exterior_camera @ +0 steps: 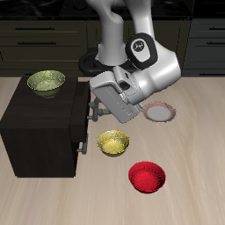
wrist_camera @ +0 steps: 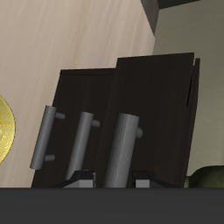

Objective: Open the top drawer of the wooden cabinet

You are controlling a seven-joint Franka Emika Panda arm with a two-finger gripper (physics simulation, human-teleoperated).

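The wooden cabinet is a large dark brown block at the table's left side. Its grey bar handles sit on the face turned toward the bowls. My gripper is at the top drawer, level with the cabinet's upper edge. In the wrist view the top drawer stands a little proud of the two lower drawer fronts. Its grey handle lies between my fingertips, and my gripper is open around it. The two lower handles are free.
A green bowl sits on the cabinet's top. A yellow bowl and a red bowl lie on the table beside the cabinet's drawer face. A pale plate lies farther back, under my arm.
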